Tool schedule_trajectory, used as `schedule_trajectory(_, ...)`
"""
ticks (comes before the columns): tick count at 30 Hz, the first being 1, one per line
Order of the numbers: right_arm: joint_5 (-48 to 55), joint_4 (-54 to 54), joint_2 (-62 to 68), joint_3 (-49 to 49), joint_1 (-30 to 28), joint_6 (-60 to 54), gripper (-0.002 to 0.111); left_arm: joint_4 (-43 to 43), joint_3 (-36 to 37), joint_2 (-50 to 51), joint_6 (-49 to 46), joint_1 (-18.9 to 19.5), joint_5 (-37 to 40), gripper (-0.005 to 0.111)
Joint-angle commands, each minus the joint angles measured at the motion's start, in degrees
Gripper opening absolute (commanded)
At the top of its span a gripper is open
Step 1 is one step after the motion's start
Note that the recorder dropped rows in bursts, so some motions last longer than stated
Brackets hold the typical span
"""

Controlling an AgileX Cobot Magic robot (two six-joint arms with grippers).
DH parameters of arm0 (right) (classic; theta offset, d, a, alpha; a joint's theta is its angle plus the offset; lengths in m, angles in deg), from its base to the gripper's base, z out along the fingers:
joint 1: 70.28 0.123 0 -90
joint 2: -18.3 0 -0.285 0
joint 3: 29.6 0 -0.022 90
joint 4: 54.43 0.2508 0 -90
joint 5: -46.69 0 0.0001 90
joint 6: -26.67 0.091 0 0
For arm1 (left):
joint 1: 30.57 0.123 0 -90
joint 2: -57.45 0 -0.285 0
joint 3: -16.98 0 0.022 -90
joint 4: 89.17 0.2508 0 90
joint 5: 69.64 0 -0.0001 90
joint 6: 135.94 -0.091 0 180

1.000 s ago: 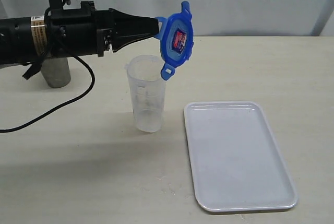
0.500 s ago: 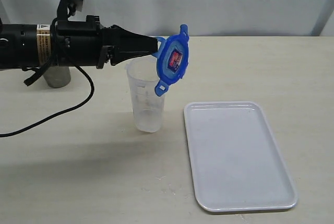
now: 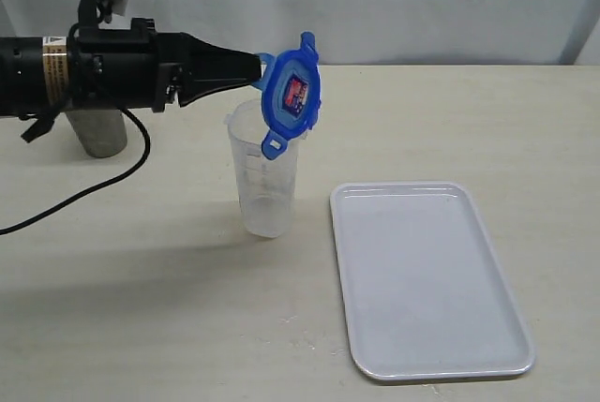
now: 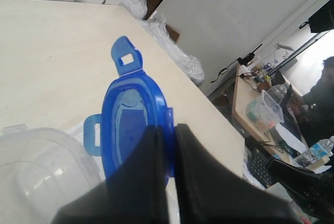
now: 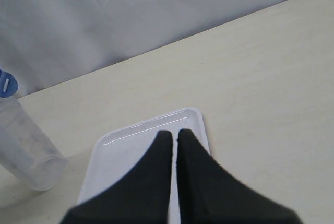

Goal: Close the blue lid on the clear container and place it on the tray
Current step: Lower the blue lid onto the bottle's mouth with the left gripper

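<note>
**Q:** Clearances and surfaces?
**A:** Open pale counter (image 3: pixel 450 121) borders the tray (image 3: pixel 429 280), a flat grey-white plastic rectangle with rounded corners and a low rim. The clear container (image 3: pixel 265 186), tall, tapered and translucent, stands upright near its left edge, not touching it.

**Q:** Lid and hands?
**A:** The blue lid (image 3: pixel 291 97) stands on edge above the container's mouth, its long axis near vertical and its label facing the tray side. The left hand (image 3: pixel 258 69) pinches its rim. The right hand (image 5: pixel 175 135) is closed and empty, away from the tray.
</note>
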Motion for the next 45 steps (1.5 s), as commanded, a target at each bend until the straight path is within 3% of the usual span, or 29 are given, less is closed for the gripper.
schedule_trajectory(1,0.1,0.0,-0.2,0.2,-0.2,0.0,0.004,0.7,0.0,-0.1,1.9,2.0,-5.2,0.0)
schedule_trajectory(13,0.1,0.0,-0.2,0.2,-0.2,0.0,0.004,-3.2,0.0,-0.1,3.6,1.3,-9.6,0.0)
schedule_trajectory(27,0.1,0.0,-0.2,0.2,-0.2,0.0,0.004,0.9,0.0,1.6,4.6,0.0,-9.6,0.0)
schedule_trajectory(45,0.1,0.0,-0.2,0.2,-0.2,0.0,0.004,3.8,0.0,1.6,4.5,0.0,-4.1,0.0)
